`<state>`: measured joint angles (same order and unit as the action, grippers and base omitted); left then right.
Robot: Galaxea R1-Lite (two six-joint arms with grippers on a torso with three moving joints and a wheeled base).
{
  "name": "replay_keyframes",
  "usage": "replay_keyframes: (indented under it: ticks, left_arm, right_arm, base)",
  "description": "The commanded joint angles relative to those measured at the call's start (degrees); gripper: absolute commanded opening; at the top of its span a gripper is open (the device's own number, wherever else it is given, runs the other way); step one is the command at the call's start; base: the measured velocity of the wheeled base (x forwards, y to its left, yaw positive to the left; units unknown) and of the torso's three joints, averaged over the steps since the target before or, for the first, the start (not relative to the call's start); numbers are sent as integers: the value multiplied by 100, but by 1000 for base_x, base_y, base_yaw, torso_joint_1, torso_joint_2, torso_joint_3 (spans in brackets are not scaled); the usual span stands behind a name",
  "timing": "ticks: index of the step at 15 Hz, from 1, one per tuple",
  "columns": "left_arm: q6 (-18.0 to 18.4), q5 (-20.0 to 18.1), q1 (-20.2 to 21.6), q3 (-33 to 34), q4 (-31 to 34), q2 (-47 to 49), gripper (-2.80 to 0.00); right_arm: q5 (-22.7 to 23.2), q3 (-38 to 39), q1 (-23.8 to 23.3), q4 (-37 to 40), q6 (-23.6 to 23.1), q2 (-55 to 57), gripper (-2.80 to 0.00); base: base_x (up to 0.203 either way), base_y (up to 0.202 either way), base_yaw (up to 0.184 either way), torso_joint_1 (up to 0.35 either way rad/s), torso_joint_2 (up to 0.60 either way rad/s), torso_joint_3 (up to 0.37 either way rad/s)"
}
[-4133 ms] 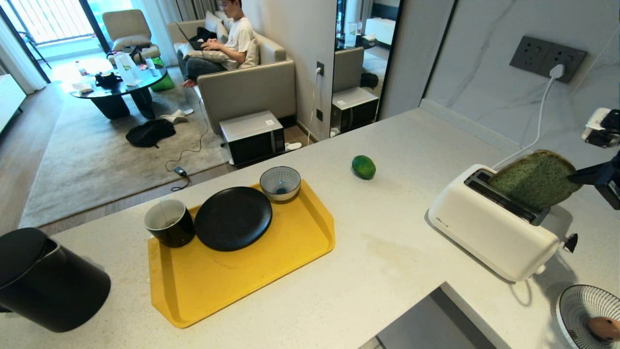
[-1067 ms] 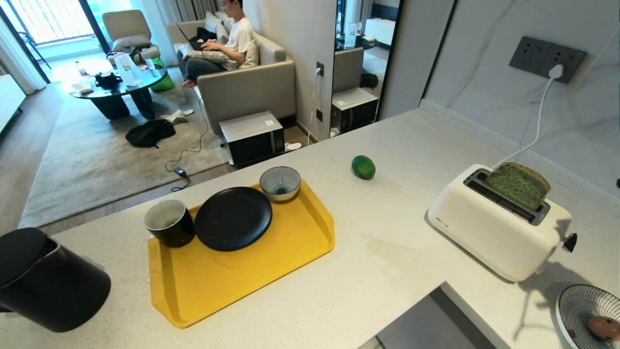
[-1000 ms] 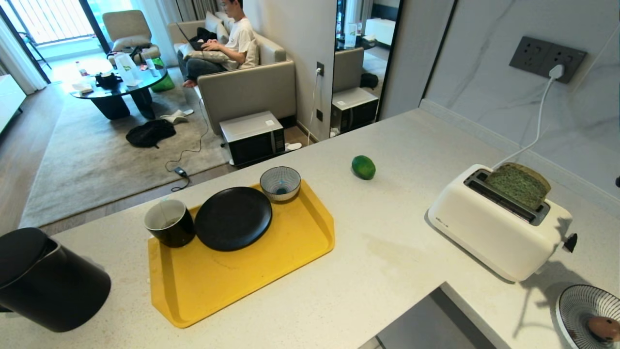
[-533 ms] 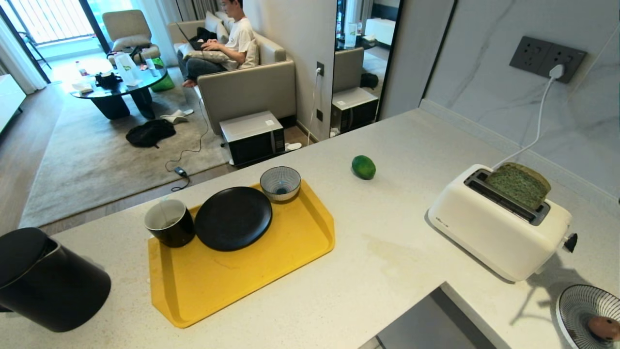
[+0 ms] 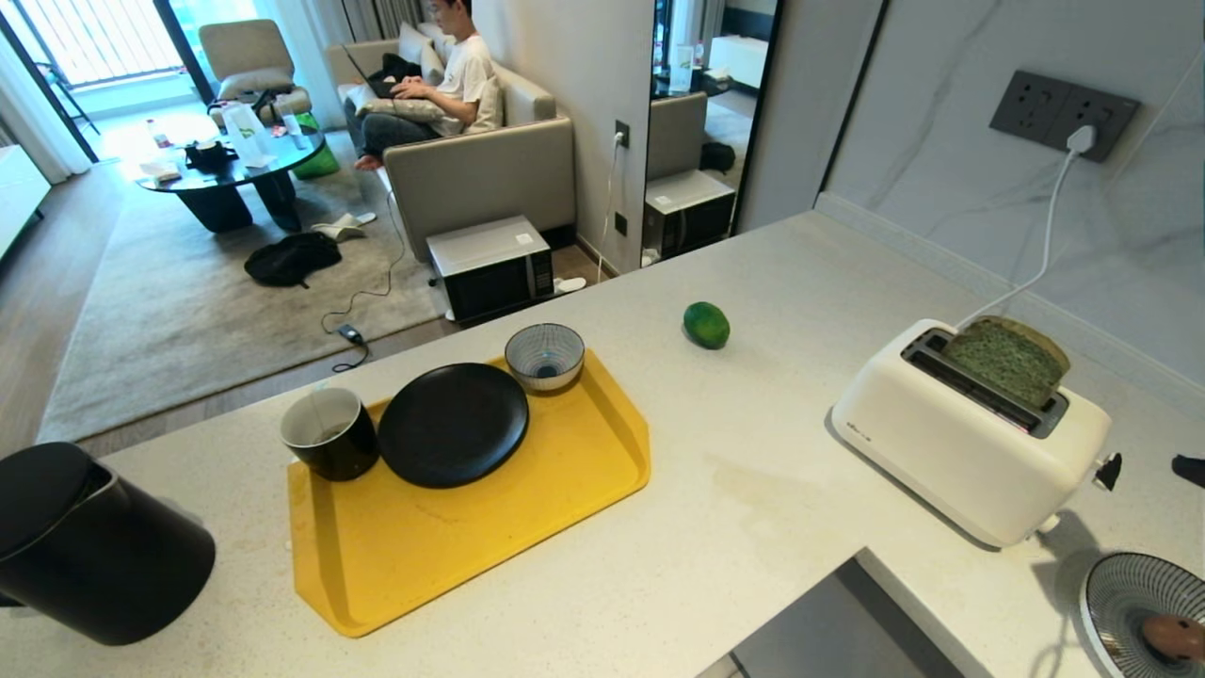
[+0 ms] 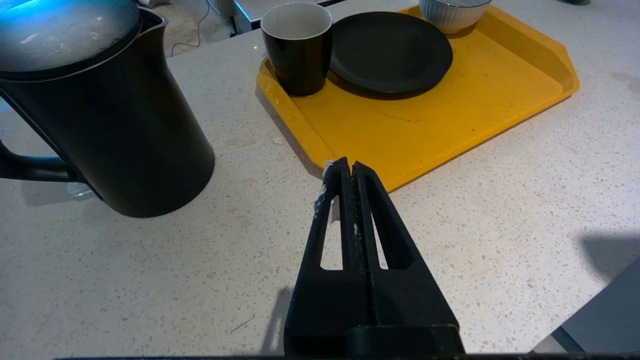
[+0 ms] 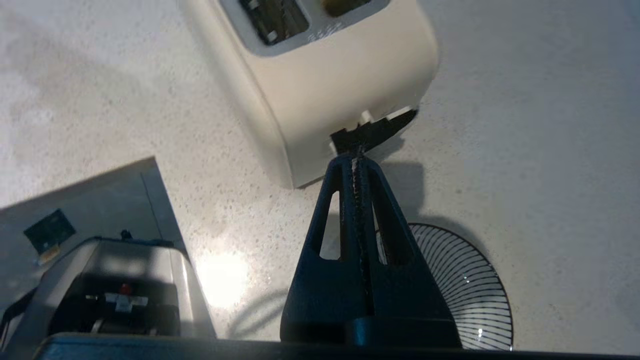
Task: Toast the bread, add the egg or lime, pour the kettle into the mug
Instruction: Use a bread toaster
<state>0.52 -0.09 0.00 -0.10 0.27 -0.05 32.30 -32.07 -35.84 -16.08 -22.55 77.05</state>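
The green bread (image 5: 1007, 361) stands in the rear slot of the white toaster (image 5: 970, 443), its top sticking out. My right gripper (image 7: 356, 157) is shut and empty, its tips right at the toaster's black lever (image 7: 375, 132); only its dark tip (image 5: 1188, 468) shows at the head view's right edge. The lime (image 5: 706, 325) lies on the counter. An egg (image 5: 1172, 636) rests in a striped dish (image 5: 1125, 593). The black mug (image 5: 329, 433) stands on the yellow tray (image 5: 490, 556). Left of the tray is the black kettle (image 5: 85, 546). My left gripper (image 6: 350, 167) is parked, shut and empty, near the tray's corner.
A black plate (image 5: 452, 424) and a blue-striped bowl (image 5: 544, 356) share the tray. The toaster's white cord (image 5: 1045, 245) runs up to a wall socket. The counter has a cut-out (image 5: 828, 621) in front of the toaster. A person sits on a sofa far behind.
Four seconds ago my right gripper held the bread over the toaster; the bread now sits in the slot. In the last second the gripper has come down beside the toaster's lever.
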Motion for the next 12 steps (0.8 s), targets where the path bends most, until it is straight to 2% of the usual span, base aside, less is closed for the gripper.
replay_keyframes:
  ticks: [1, 3, 7, 12]
  left_arm:
    - [0, 0, 0, 1, 0, 5, -280]
    - [0, 0, 0, 8, 0, 5, -280]
    - [0, 0, 0, 2, 0, 5, -280]
    - [0, 0, 0, 1, 0, 5, -280]
  right_arm:
    - [144, 137, -19, -9, -241, 195, -280]
    - [180, 166, -19, -39, -399, 264, -280]
    - [198, 289, -28, -473, -399, 372, -280]
    - [198, 289, -28, -519, -425, 522, -280]
  base:
    - [0, 0, 0, 0, 0, 0]
    - [0, 0, 0, 0, 0, 0]
    - [0, 0, 0, 0, 0, 0]
    - [0, 0, 0, 0, 0, 0]
